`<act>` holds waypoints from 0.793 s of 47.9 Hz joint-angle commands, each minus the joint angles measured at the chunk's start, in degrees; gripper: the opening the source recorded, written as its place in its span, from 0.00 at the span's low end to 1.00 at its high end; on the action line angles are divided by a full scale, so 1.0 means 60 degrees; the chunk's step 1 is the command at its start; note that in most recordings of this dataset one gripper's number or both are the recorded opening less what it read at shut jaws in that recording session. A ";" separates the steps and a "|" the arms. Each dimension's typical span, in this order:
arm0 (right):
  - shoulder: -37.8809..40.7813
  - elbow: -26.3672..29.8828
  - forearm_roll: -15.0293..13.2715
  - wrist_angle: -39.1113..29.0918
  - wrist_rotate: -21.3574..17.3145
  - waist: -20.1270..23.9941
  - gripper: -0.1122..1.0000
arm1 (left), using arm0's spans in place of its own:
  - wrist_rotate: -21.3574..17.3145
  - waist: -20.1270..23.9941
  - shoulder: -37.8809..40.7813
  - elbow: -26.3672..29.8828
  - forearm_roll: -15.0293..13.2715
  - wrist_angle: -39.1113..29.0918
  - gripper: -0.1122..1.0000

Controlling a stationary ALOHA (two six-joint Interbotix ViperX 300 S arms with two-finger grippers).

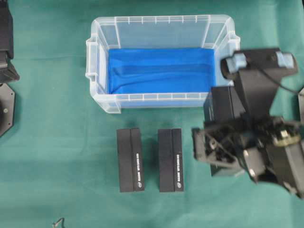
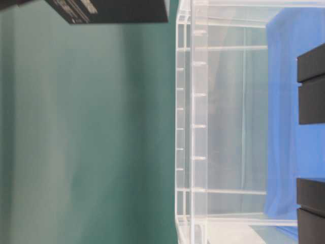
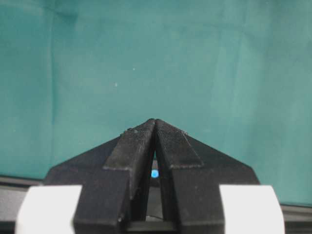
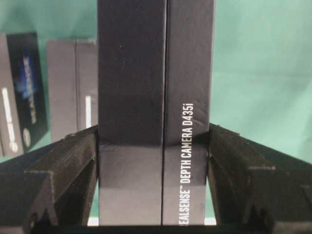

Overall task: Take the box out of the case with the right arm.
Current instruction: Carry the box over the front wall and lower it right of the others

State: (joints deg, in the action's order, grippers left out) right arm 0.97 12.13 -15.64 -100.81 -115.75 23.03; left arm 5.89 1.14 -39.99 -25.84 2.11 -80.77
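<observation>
The clear case with its blue lining stands at the back middle, and no box shows inside it. My right gripper is outside the case, by its right front corner, shut on a black box. In the right wrist view the box fills the gap between the two fingers, which press on its sides around the gripper. I cannot tell if the box touches the cloth. The left gripper is shut on nothing over bare green cloth.
Two more black boxes lie side by side on the green cloth in front of the case. The left arm's base sits at the far left edge. A small dark hook lies near the front edge.
</observation>
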 commanded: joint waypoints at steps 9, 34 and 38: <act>-0.0234 0.0278 -0.0044 -0.0059 -0.0220 0.0293 0.67 | 0.0000 0.0015 0.0000 0.0220 0.0029 0.0044 0.10; -0.0029 -0.1641 0.0249 0.1934 -0.1099 0.0278 0.67 | 0.0000 0.0029 0.0000 0.0220 0.0029 0.0044 0.10; -0.0015 -0.2227 0.0352 0.2549 -0.1318 0.0293 0.67 | 0.0000 0.0029 0.0000 0.0220 0.0029 0.0044 0.10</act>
State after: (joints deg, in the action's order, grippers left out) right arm 1.85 0.44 -13.89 -88.51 -123.05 24.70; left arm 5.98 1.14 -39.99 -25.93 2.20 -80.77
